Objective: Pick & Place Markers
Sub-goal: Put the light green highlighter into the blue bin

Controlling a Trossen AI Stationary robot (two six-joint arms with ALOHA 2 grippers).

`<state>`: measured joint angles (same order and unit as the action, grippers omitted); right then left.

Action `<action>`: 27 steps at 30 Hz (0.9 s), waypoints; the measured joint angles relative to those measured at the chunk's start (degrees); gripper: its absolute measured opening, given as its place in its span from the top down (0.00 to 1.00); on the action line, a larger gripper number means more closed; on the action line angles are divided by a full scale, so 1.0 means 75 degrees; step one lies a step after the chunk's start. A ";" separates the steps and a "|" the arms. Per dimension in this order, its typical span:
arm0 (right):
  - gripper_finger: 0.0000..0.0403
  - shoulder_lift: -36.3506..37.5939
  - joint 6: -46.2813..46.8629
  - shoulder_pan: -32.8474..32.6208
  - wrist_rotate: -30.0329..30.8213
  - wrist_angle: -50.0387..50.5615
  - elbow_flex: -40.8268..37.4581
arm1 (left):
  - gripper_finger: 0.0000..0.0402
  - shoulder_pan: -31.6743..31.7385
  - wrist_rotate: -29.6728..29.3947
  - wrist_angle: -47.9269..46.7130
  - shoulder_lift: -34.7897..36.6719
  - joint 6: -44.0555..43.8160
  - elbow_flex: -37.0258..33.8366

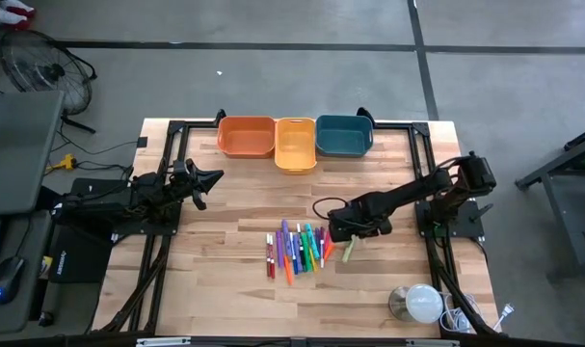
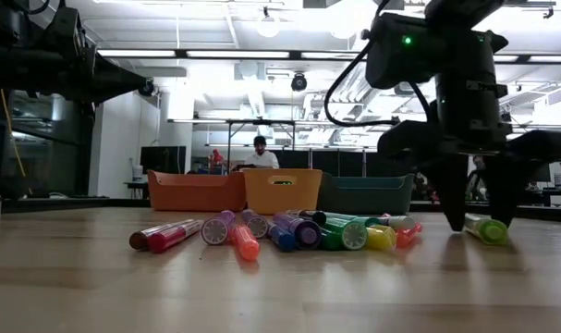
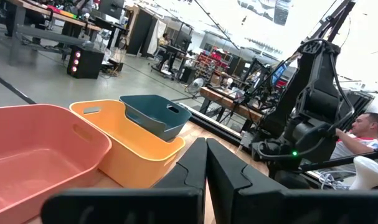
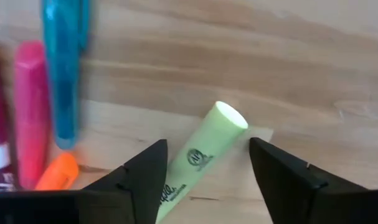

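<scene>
Several markers [image 1: 297, 249] in red, purple, blue, green, pink and orange lie side by side on the wooden table, also seen in the low view [image 2: 280, 231]. A light green marker [image 1: 349, 252] lies apart on their right, flat on the wood. My right gripper [image 4: 207, 144] points down over it, open. Its fingers stand on either side of the light green marker [image 4: 204, 158] near its pale end, just above the table [image 2: 479, 220]. My left gripper [image 1: 215, 176] waits at the table's left, shut [image 3: 206, 165] and held level.
An orange bin [image 1: 246, 136], a yellow bin [image 1: 295, 143] and a teal bin [image 1: 343, 135] stand in a row at the far edge. A white domed object [image 1: 422, 303] with cables sits at the near right corner. A person [image 2: 260, 153] sits beyond the table.
</scene>
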<state>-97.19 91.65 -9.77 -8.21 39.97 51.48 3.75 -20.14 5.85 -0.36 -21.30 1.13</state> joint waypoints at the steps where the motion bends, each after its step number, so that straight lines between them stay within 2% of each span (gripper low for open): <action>1: 0.50 -0.0002 0.0017 -0.0023 -0.0047 0.0004 -0.0002 | 0.99 0.0000 0.0000 -0.0001 0.0000 0.0002 -0.0001; 11: 0.71 -0.0009 -0.0072 -0.0054 -0.0242 0.0124 -0.0006 | 0.99 -0.0002 0.0000 0.0000 0.0000 0.0000 0.0000; 18: 0.82 -0.0009 -0.0862 0.0071 -0.0236 0.0238 -0.0006 | 0.99 -0.0001 0.0000 0.0000 0.0000 0.0000 -0.0002; 21: 0.85 -0.0009 -0.1465 0.0210 -0.0145 0.0238 -0.0006 | 0.99 -0.0001 0.0000 0.0000 0.0000 0.0000 0.0000; 27: 0.85 -0.0006 -0.2712 0.0526 -0.0021 0.0225 0.0000 | 0.99 0.0000 0.0000 0.0000 0.0000 0.0000 0.0000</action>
<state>-97.23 71.31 -5.82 -8.37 41.66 51.48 3.75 -20.14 5.85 -0.36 -21.30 1.12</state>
